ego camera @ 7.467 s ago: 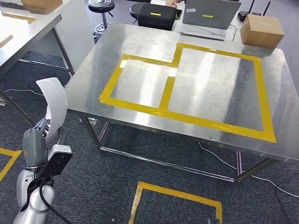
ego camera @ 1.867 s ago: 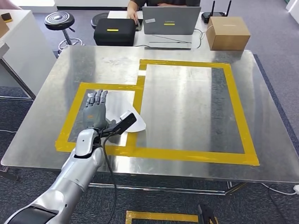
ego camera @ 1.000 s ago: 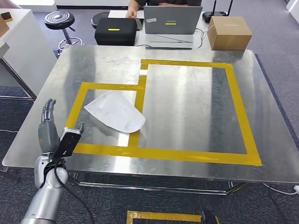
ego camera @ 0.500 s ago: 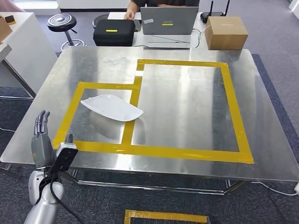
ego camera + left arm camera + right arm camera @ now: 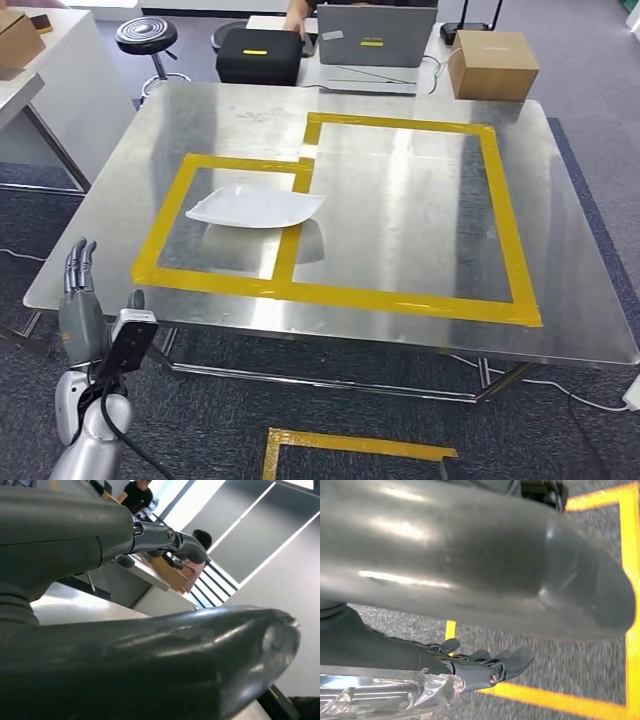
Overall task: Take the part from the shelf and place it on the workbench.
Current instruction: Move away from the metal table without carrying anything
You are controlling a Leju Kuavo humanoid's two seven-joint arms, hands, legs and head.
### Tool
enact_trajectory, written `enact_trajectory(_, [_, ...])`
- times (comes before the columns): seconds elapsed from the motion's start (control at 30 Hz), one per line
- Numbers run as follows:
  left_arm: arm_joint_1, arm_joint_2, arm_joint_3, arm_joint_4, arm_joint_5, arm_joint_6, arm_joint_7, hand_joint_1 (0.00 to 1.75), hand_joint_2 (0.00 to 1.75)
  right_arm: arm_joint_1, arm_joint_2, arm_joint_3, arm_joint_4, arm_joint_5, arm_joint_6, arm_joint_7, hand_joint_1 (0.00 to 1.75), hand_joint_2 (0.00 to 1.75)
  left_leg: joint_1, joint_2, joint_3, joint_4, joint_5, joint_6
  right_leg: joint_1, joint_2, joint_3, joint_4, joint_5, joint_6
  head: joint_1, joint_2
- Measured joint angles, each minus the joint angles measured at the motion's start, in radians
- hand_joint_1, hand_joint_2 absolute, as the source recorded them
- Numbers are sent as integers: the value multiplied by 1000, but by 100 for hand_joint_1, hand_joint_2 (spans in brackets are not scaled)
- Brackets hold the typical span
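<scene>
The thin white curved plastic part (image 5: 255,207) lies flat on the bare steel workbench (image 5: 423,210), toward its left half. It sits inside the smaller of 2 yellow-taped rectangles (image 5: 226,222), nearer that rectangle's far edge, with its pointed right tip crossing the tape strip (image 5: 296,220) that divides the 2 zones. Nothing touches it. Judged from this layout, the placing step looks done.

Risks from here: the part is light and convex, so a knock to the workbench or a brush from an arm could slide or rock it further over the dividing tape. If the smaller rectangle is the required target, the overhanging tip may already count against the placement. It lies well in from the workbench's near edge, so a fall looks unlikely.

Left hand (image 5: 81,312): held low, off the workbench's near-left corner and no lower than its top, fingers extended upward and slightly apart, holding nothing, touching nothing.

Right hand (image 5: 463,665): hangs over grey carpet (image 5: 561,665) marked with yellow floor tape (image 5: 629,600); fingers roughly straight, nothing in them.

Beyond the workbench's far edge: a black case (image 5: 260,55), a grey laptop (image 5: 375,35), a brown cardboard box (image 5: 496,64).
</scene>
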Motion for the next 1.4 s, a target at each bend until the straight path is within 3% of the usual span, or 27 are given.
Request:
enact_trajectory(0.07, [1,1,0,-1,0,0,1,0,0,0,0,0,0,2,-1,2,0,0,2,-16,-17,-2,22,15,-3,9,-14,31,-42,13,1,0])
enact_trajectory(0.17, [1,0,0,-1,-1,0,2,0,0,0,0,0,0,4,-1,4,0,0,3,-42,-57,-2,57,24,-3,35,-63,213,-181,23,4,0])
enact_trajectory(0.2, [2,0,0,-1,-1,0,2,0,0,-1,0,0,0,5,-1,4,0,0,2,-51,-71,-1,68,24,-3,38,-70,264,-202,23,4,0])
enact_trajectory(0.23, [2,1,0,-1,-1,0,2,0,0,-1,0,0,0,5,-1,4,0,0,1,-61,-85,-1,79,24,-2,40,-62,286,-203,21,4,0])
enact_trajectory(0.27, [2,1,0,-1,-1,0,2,0,0,-2,0,0,0,6,-1,4,0,0,1,-71,-97,-1,90,23,-1,43,-34,268,-186,17,4,0])
enact_trajectory(0.3, [2,1,0,-1,-1,0,2,0,0,-2,0,0,0,6,-1,4,0,0,1,-81,-109,-1,101,21,-1,50,12,214,-161,11,4,0])
enact_trajectory(0.37, [0,0,0,-2,-1,0,2,0,0,-5,-2,0,0,6,-1,3,0,0,1,-101,-128,0,120,14,-1,89,121,60,-141,-4,3,0])
enact_trajectory(0.43, [-2,-2,0,-4,-1,-1,3,0,0,-7,-3,0,0,7,-1,3,0,0,5,-118,-138,0,138,3,2,116,175,-30,-149,-11,4,0])
enact_trajectory(0.5, [-2,-1,0,-4,-1,-2,4,0,0,-7,-4,0,0,7,-1,3,0,0,9,-136,-145,-4,155,-11,3,103,173,-42,-140,-15,8,0])
enact_trajectory(0.53, [-1,1,0,-4,0,-2,4,0,0,-9,-3,0,0,7,-1,3,0,0,9,-135,-152,0,149,-17,2,92,169,-46,-131,-22,8,0])
enact_trajectory(0.6, [-3,4,0,-4,0,-3,4,0,0,-10,-2,0,0,8,-1,3,0,0,8,-106,-180,54,84,-26,-4,67,152,-54,-107,-32,1,0])
enact_trajectory(0.67, [-5,5,-1,-5,0,-3,4,0,0,-9,-3,-1,0,9,0,3,0,0,10,-67,-219,177,-17,-38,-4,41,129,-55,-86,-35,-7,0])
enact_trajectory(0.7, [-6,5,-1,-5,0,-3,4,0,0,-8,-3,-1,1,9,0,3,0,0,13,-59,-231,239,-42,-44,-5,26,115,-54,-77,-33,-7,0])
enact_trajectory(0.73, [-6,5,-1,-5,0,-3,4,0,0,-8,-3,-1,1,9,0,3,0,0,17,-55,-232,280,-43,-50,-6,11,102,-53,-67,-30,-8,0])
enact_trajectory(0.8, [-6,6,-1,-5,0,-3,4,0,0,-9,-3,-1,1,9,0,3,0,0,26,-47,-186,266,8,-62,-11,-18,76,-46,-52,-21,-8,0])
enact_trajectory(0.87, [-9,5,-1,-5,0,-3,4,0,0,-11,-4,-1,0,9,0,3,0,0,34,0,-78,136,36,-76,-12,-41,55,-30,-43,-9,-12,0])
enact_trajectory(0.93, [-15,3,-2,-6,0,-3,4,0,0,-14,-5,-2,0,9,-1,3,0,0,32,43,-2,21,14,-65,-10,-60,41,-15,-33,5,-14,0])
enact_trajectory(1.0, [-13,3,-3,-6,0,-3,4,0,0,-13,-5,-2,0,9,-1,3,0,0,21,33,-4,-3,9,-32,-13,-84,36,-15,-17,19,-12,0])
enact_trajectory(1.03, [-10,4,-2,-6,0,-3,4,0,0,-12,-5,-2,0,9,-1,4,0,0,19,23,-15,-2,18,-18,-18,-84,33,-15,-19,25,-12,0])
enact_trajectory(1.07, [-8,4,-2,-6,0,-3,4,0,0,-9,-4,-2,1,9,-1,4,0,0,17,10,-26,-1,29,-6,-22,-68,28,-2,-39,30,-11,0])
enact_trajectory(1.13, [-10,4,-2,-6,0,-3,5,0,0,-5,-4,-2,1,9,0,4,0,0,15,-15,-52,-2,53,11,-24,-6,-1,91,-133,32,-8,0])
enact_trajectory(1.2, [-10,3,-3,-6,0,-3,6,0,0,-3,-4,-2,1,9,0,4,0,0,8,-43,-84,-1,78,20,-16,34,-34,229,-222,24,-2,0])
enact_trajectory(1.23, [-9,3,-3,-6,0,-3,6,0,0,-4,-4,-2,1,9,0,4,0,0,3,-57,-99,-1,90,22,-10,40,-36,270,-235,17,0,0])
enact_trajectory(1.27, [-9,3,-3,-6,0,-4,6,0,0,-4,-4,-2,1,9,0,4,0,0,-1,-71,-114,0,103,23,-3,44,-21,277,-226,8,0,0])
enact_trajectory(1.3, [-9,4,-3,-6,0,-4,6,0,0,-5,-4,-2,1,9,0,4,0,0,-5,-86,-127,0,114,23,4,49,14,245,-201,-3,0,0])
enact_trajectory(1.33, [-9,4,-3,-6,0,-5,6,0,0,-6,-4,-2,1,9,0,4,0,0,-7,-100,-138,0,126,23,12,64,64,183,-174,-16,0,0])
enact_trajectory(1.4, [-11,3,-3,-6,2,-9,6,0,0,-9,-6,-2,1,10,0,3,0,0,-9,-123,-155,1,147,19,19,107,166,36,-161,-39,-1,0])
